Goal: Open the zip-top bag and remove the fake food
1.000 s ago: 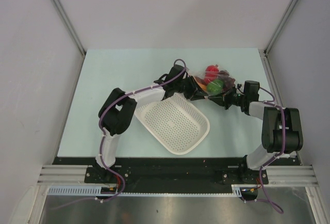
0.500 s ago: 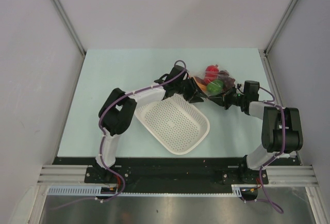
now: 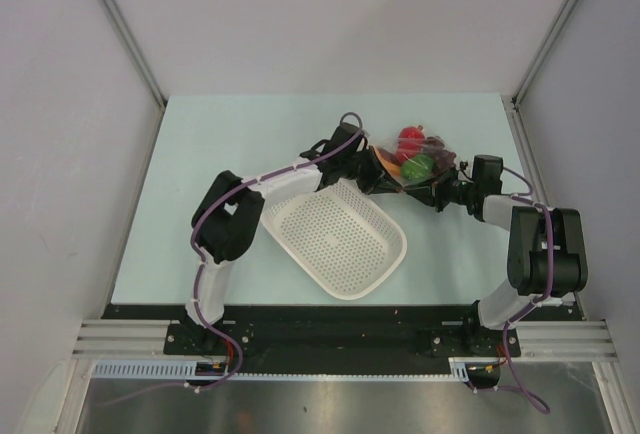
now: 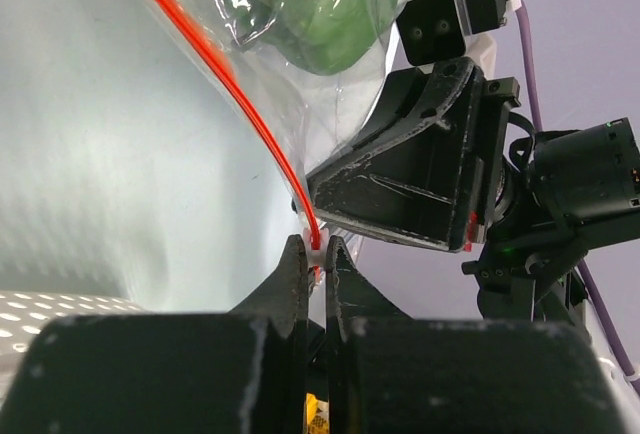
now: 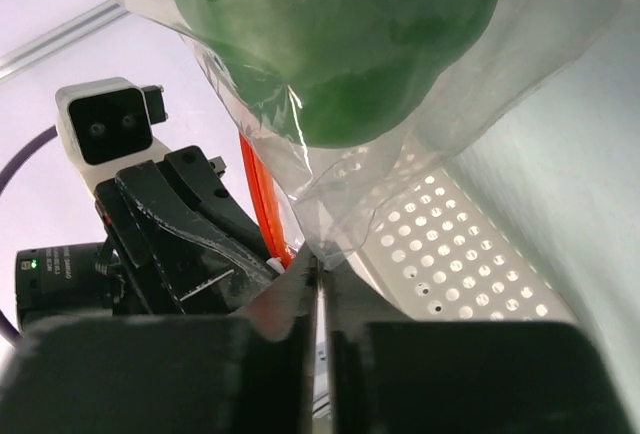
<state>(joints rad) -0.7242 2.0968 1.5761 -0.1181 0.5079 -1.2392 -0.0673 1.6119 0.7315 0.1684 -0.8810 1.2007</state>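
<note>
**A:** Well, where is the zip-top bag [image 3: 415,159] at this point?

**B:** Toward the far right of the desk [image 3: 220,154], just beyond the far corner of the white perforated basket [image 3: 335,239]. It sits between the two arms. The left arm [image 3: 290,178] reaches it from the left and the right arm [image 3: 495,204] from the right.

**A:** And the left jaws, how do they stand?

**B:** Pressed together on the bag's edge. The left wrist view shows them pinching right where the orange-red zipper strip [image 4: 232,87] runs down to them. The clear plastic [image 4: 300,104] rises up and away from that point.

**A:** The right jaws?

**B:** Closed as well, nipping a fold of the clear film. In the right wrist view the plastic gathers to a point at their tips, and the green pepper [image 5: 350,34] bulges in the bag just above. The basket's holed wall [image 5: 470,264] lies beside them on the right, with a stretch of the zipper strip [image 5: 255,189] to their left. The two sets of jaws are very near each other, each visible to the other's camera.

**A:** What about the food?

**B:** All of it that I can see is inside the bag. From above, the red fruit [image 3: 408,139] is at the far side and the green pepper [image 3: 421,165] is nearer the arms. The dark grape bunch [image 3: 441,154] is to the right and an orange piece [image 3: 395,166] is at the left edge. The basket holds nothing.

**A:** Is the zipper parted?

**B:** I cannot tell, because the strip reads as one thin line. I also cannot tell whether the bag's underside touches the desk.
</note>
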